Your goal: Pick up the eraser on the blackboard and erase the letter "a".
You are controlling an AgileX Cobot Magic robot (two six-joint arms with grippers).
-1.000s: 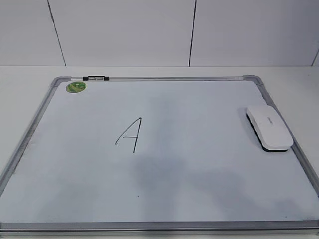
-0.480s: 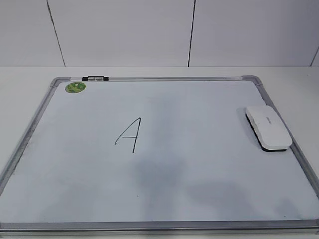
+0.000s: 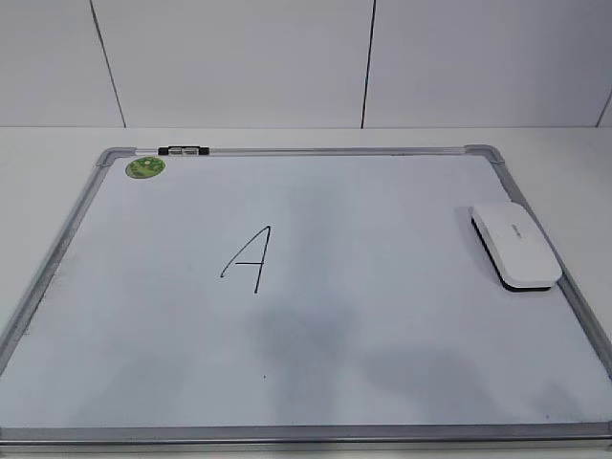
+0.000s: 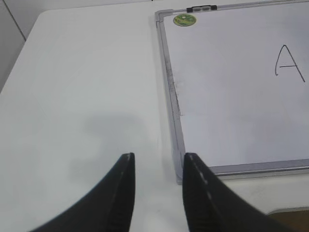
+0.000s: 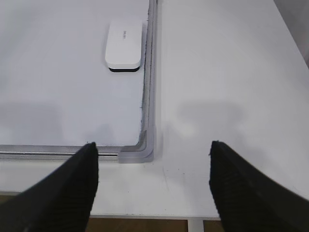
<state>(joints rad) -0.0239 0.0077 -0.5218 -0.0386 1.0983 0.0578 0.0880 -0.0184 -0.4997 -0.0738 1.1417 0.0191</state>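
Eraser (image 3: 515, 246) lies flat on the whiteboard (image 3: 382, 316), against its right frame, toward the bench's right edge. Letter "A" (image 3: 249, 257) sits left of board centre. Left gripper (image 4: 155, 166) narrowly parted, empty, over the near-left board corner. Right gripper (image 5: 153, 159) spread wide, empty, above the near-right corner.

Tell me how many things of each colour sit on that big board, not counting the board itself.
White: 1, the eraser
Green: 1, the round sticker
Black marker: 1, the letter
Black and white: 1, the clip on the frame
Total: 4, all on the whiteboard
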